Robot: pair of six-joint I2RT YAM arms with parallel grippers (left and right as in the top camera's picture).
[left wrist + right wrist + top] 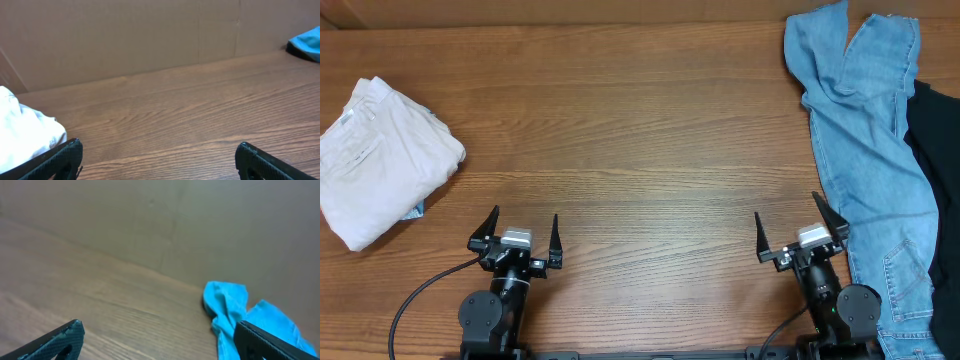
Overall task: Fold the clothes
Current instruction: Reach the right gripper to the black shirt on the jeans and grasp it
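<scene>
The clothes, a plain black garment (937, 165), lie at the table's far right edge, partly under light blue jeans and cut off by the frame. My right gripper (787, 212) stands open near the front edge, just left of the jeans and apart from the black fabric. In the right wrist view the gripper (159, 326) holds nothing, with bare wood and an edge of the jeans showing between its fingers. My left gripper (524, 220) stands open at the front left with nothing in it; in its wrist view the gripper (159, 146) has only bare wood in the gap.
Light blue jeans (865, 130) sprawl down the right side, also seen as jeans (227, 305) and jeans (306, 44). A folded white cloth bundle (375, 160) lies at the far left, visible as the bundle (22, 132). A brown wall (150, 35) backs the wooden table (640, 130).
</scene>
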